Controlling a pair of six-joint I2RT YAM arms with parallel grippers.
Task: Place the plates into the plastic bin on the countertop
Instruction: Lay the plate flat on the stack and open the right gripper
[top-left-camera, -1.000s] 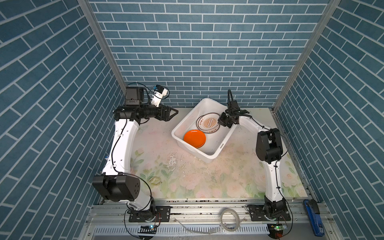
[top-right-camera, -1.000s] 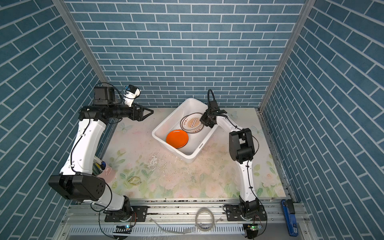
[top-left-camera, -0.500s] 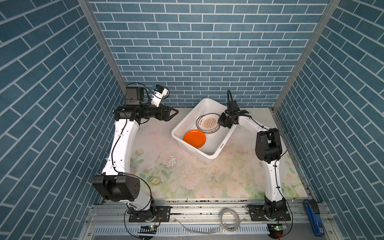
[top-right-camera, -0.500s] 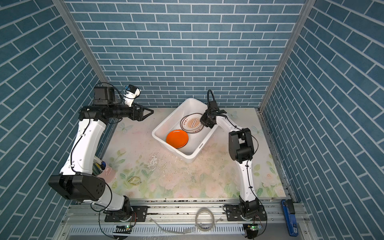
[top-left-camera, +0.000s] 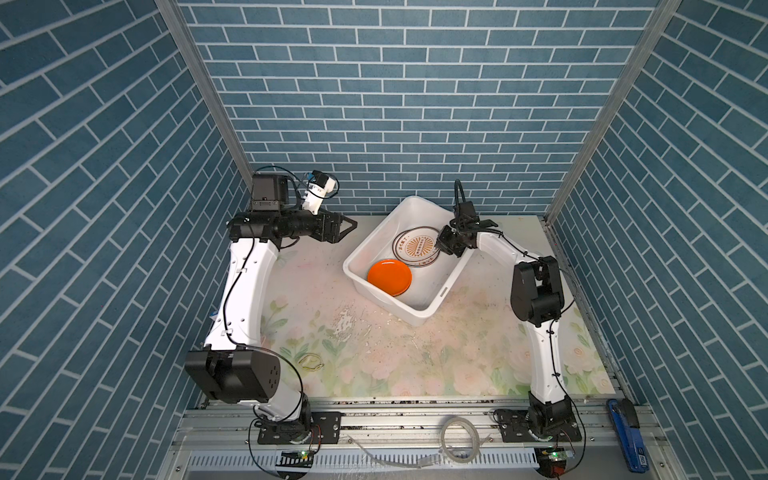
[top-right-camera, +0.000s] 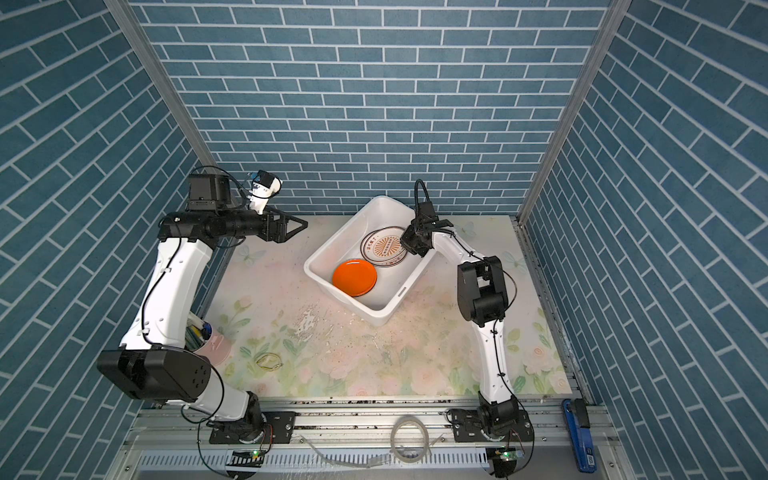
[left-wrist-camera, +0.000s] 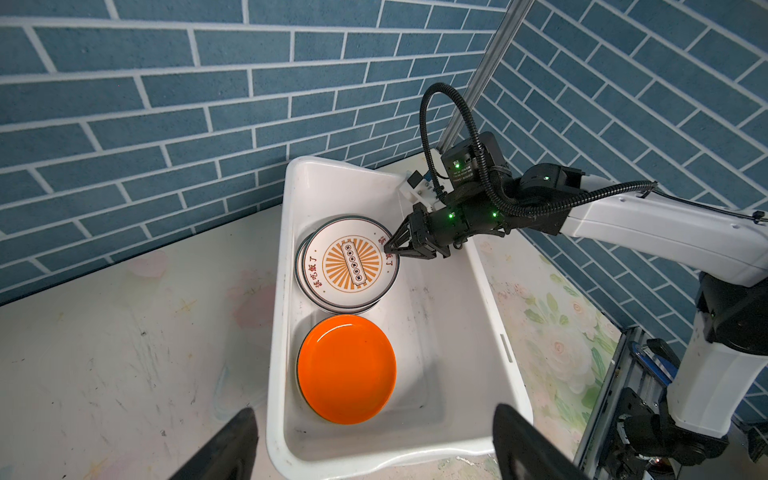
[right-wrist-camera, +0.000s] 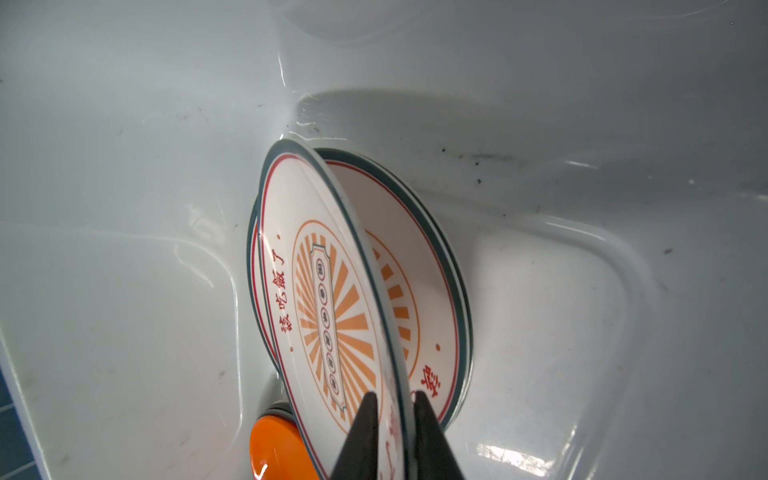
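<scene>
Over on the left, the left gripper (top-left-camera: 347, 225) hangs with jaws spread wide, holding nothing, well apart from the plastic bin (top-left-camera: 432, 309). Inside it, the right gripper (left-wrist-camera: 390, 249) has its jaws around the top sunburst plate's (left-wrist-camera: 349, 266) near rim, tilted above its stack; the right arm is nearer.

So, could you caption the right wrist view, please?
Right gripper straddling a tilted sunburst plate's rim inside the bin.

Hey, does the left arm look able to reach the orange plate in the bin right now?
Probably yes: the left gripper is open and empty, and the orange plate lies uncovered at the near end of the bin, away from the right gripper.
</scene>
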